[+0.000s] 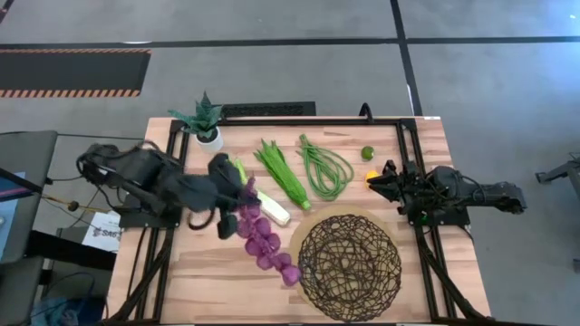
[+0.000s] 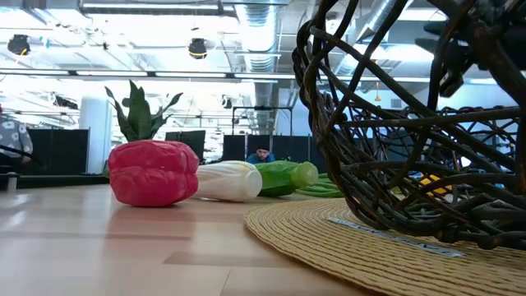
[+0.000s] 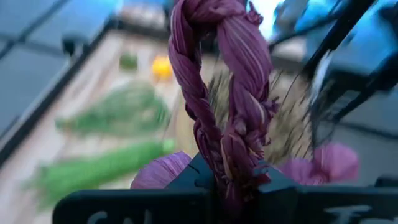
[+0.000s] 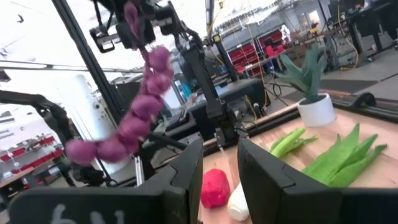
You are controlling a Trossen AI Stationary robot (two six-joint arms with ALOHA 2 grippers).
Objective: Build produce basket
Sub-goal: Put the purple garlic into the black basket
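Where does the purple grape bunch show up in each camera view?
High view: purple grape bunch, centre-left, hanging from left hand.
Low view: not in it.
Left wrist view: its twisted stem fills the centre.
Right wrist view: upper left, dangling.
Shared landmark: red pepper.

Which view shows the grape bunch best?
The right wrist view: the whole purple grape bunch hangs in the air as a chain from the left gripper. The high view shows the bunch from above, partly under the arm. The left wrist view shows mostly its twisted stem pinched. The low view misses it.
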